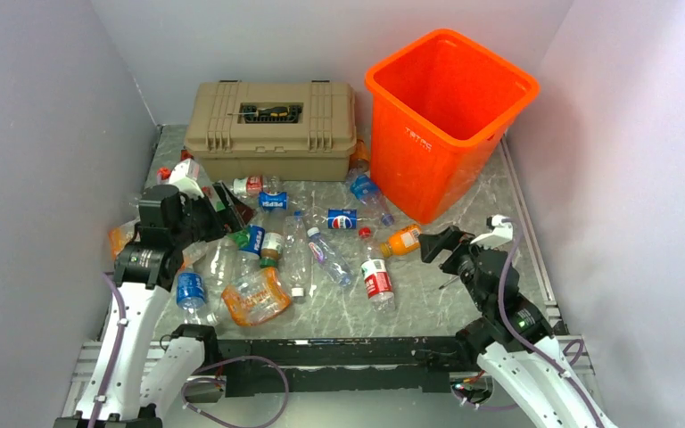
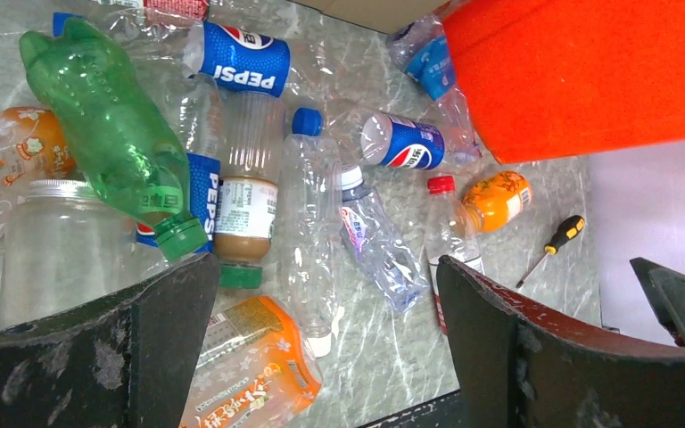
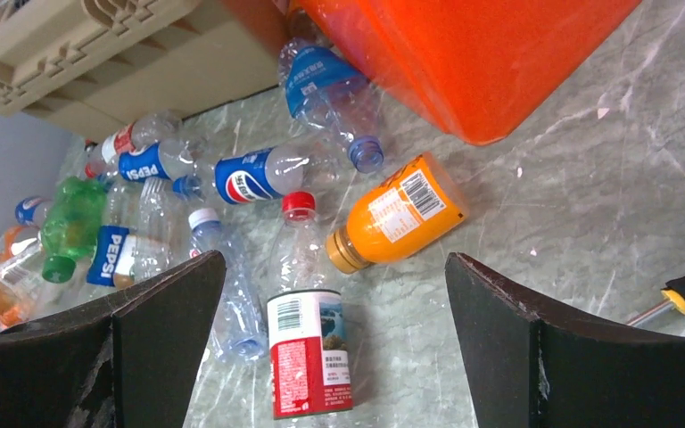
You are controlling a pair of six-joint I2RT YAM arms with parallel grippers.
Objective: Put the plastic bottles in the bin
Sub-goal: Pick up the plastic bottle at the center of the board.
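Several plastic bottles (image 1: 276,250) lie scattered over the marble table, left of the orange bin (image 1: 428,152), which stands upright at the back right. My left gripper (image 2: 328,263) hangs open above the pile. Below it lie a green bottle (image 2: 107,125), a clear bottle (image 2: 308,223) and a crushed orange-wrapped bottle (image 2: 250,366). My right gripper (image 3: 334,256) is open too, with nothing between its fingers. It hovers over a red-labelled bottle (image 3: 308,348) and a small orange bottle (image 3: 401,214). In the top view the right gripper (image 1: 441,245) is just right of the pile.
A tan latched toolbox (image 1: 272,129) stands at the back, left of the bin. A yellow-handled screwdriver (image 2: 553,248) lies on the table near the right gripper. White walls close in both sides, and a black rail (image 1: 339,352) runs along the near edge.
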